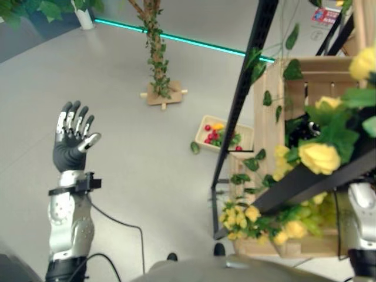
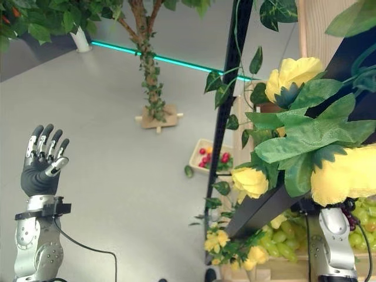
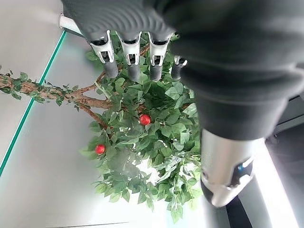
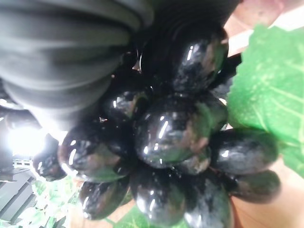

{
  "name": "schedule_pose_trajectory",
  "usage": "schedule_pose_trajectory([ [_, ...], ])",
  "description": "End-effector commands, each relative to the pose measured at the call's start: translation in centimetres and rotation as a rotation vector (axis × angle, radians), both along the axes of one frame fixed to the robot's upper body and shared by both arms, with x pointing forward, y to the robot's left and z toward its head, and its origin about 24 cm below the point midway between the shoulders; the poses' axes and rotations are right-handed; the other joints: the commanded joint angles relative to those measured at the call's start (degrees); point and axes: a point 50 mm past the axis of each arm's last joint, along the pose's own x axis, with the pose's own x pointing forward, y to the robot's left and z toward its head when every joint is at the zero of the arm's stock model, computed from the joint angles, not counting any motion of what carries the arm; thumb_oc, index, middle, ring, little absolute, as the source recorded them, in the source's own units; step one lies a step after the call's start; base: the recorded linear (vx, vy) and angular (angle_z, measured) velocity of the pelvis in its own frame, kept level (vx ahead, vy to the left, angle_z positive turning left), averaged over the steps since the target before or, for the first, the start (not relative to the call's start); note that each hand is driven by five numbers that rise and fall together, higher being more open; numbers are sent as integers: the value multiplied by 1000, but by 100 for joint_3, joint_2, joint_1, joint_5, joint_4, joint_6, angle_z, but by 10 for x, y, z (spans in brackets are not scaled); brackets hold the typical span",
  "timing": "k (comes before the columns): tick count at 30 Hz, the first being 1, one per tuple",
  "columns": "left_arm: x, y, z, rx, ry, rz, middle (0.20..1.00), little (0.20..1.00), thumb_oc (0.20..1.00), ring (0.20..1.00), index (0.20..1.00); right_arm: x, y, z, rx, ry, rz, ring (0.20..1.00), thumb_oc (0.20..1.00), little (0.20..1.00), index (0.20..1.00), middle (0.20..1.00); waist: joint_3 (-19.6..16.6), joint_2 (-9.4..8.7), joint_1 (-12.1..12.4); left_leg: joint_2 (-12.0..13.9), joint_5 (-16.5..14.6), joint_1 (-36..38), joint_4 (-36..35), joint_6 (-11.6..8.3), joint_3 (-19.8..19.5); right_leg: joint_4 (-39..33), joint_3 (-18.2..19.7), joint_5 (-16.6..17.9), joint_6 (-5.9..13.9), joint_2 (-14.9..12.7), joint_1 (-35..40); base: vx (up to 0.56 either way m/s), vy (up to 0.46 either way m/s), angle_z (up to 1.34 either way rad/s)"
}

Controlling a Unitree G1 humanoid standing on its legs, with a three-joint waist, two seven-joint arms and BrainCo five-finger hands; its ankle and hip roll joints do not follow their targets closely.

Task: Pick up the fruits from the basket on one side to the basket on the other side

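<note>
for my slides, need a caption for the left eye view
Left hand raised open over the floor, beside a fruit basket and a yellow-flowered wooden crate.

One basket (image 1: 245, 134) on floor; one dark grape bunch (image 4: 166, 137); two red fruits (image 3: 145, 119) in tree; yellow roses (image 1: 319, 157) perhaps several.

Glossy dark grapes (image 4: 166, 142) bunched close, fruit basket (image 1: 226, 134) on floor

Right hand (image 4: 61, 52): fingers hidden behind dark grape bunch (image 4: 166, 137) pressed against cover; grip unreadable. Small basket (image 1: 228, 134) on floor: fruit kinds too small to tell.
</note>
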Motion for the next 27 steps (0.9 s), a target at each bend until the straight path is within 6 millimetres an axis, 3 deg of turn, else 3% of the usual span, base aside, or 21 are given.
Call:
schedule_pose_trajectory([
  [1, -1, -1, 24, 123, -80, -15, 1000, 1000, 1000, 1000, 1000, 8, -8, 29, -6, -159, -61, 200, 200, 200, 200, 200, -303, -276, 62, -385, -416, -29, 194, 247, 55, 281, -55, -490, 502, -239, 45, 0, 0, 0],
  [13, 1, 0, 25, 125, -83, -10, 1000, 1000, 1000, 1000, 1000, 7, -19, 21, -10, -135, -148, 200, 200, 200, 200, 200, -303, -280, 76, -329, -360, -24, 99, 204, -41, 255, -165, -532, 471, -223, 103, 5, -9, 5],
  [14, 0, 0, 25, 122, -81, -6, 1000, 1000, 1000, 1000, 1000, 8, -18, 20, -4, -131, -151, 1000, 1000, 1000, 1000, 1000, -302, -274, 78, -324, -355, -17, 94, 200, -38, 255, -174, -543, 467, -217, 115, 0, 0, 0],
  [27, -1, 1, 24, 126, -77, 4, 1000, 1000, 1000, 1000, 1000, 6, -17, 21, -28, -132, -168, 1000, 1000, 1000, 1000, 1000, -300, -256, 68, -314, -346, 20, 46, 194, -49, 231, -176, -564, 460, -208, 181, 0, 0, 0],
])
